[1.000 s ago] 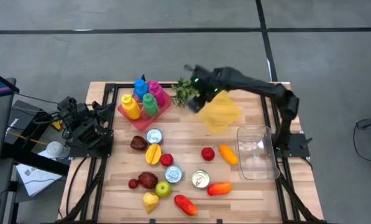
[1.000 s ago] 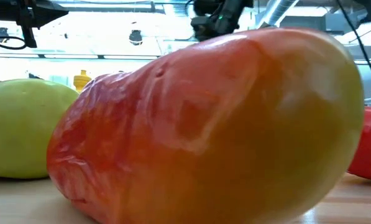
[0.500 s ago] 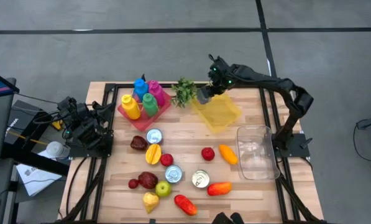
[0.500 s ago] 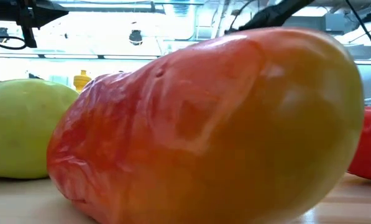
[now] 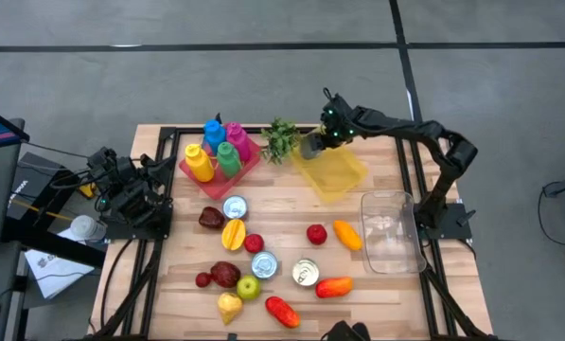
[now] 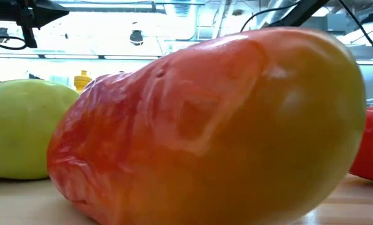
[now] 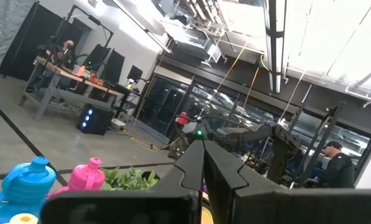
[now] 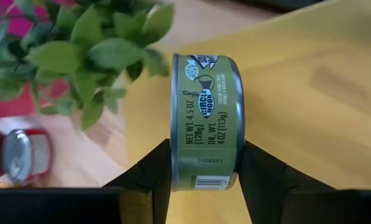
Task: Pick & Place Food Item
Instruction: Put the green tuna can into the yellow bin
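One green tin (image 8: 205, 121) clamped in right pincer (image 5: 312, 147) over yellow bin (image 5: 331, 170); 3 tins on table; left pincer (image 7: 204, 163) clenched, parked.

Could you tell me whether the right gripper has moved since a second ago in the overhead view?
Yes. The right gripper, shut on the green can, shifted rightward and toward the table's far edge, away from the leafy plant.

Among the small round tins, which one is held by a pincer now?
The green-labelled tin, clamped on its edge in the right pincer over the yellow container. The other three tins lie on the table.
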Controlling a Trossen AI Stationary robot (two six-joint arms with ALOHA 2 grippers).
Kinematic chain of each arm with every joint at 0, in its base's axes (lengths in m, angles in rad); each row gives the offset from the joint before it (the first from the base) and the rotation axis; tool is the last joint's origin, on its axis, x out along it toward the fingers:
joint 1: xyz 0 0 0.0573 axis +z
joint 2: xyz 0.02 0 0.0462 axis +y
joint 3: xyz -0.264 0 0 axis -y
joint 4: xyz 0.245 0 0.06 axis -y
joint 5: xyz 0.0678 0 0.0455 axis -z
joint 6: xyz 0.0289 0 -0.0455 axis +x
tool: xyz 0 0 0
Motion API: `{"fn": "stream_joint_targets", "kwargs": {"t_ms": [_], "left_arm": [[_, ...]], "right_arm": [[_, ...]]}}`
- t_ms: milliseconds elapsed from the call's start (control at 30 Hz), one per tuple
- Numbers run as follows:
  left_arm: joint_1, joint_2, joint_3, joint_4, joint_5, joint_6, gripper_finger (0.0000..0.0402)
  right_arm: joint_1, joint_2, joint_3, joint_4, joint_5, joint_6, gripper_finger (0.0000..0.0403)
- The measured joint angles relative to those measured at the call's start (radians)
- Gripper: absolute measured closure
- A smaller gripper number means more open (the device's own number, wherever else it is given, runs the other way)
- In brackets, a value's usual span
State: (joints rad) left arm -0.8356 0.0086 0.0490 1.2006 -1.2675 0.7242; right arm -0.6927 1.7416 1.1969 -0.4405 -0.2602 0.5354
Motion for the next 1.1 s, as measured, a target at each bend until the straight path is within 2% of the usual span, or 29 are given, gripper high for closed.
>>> {"fn": "stream_joint_targets", "kwargs": {"t_ms": [200, 367, 567, 800, 1100], "left_arm": [[0.000, 0.000, 0.000, 0.000, 0.000, 0.000, 0.0402], [0.000, 0.000, 0.000, 0.000, 0.000, 0.000, 0.0402], [0.000, 0.000, 0.000, 0.000, 0.000, 0.000, 0.0402], [0.000, 0.000, 0.000, 0.000, 0.000, 0.000, 0.0402], [0.000, 0.000, 0.000, 0.000, 0.000, 0.000, 0.0402]], "right_arm": [[0.014, 0.001, -0.066, 0.062, -0.003, 0.041, 0.0259], [0.010, -0.001, -0.063, 0.091, 0.001, 0.042, 0.0258], [0.016, 0.044, -0.063, 0.081, 0.021, 0.069, 0.0213], [0.020, 0.073, -0.049, 0.082, -0.020, 0.059, 0.0210], [0.018, 0.018, 0.009, -0.007, 0.074, 0.013, 0.0162]]}}
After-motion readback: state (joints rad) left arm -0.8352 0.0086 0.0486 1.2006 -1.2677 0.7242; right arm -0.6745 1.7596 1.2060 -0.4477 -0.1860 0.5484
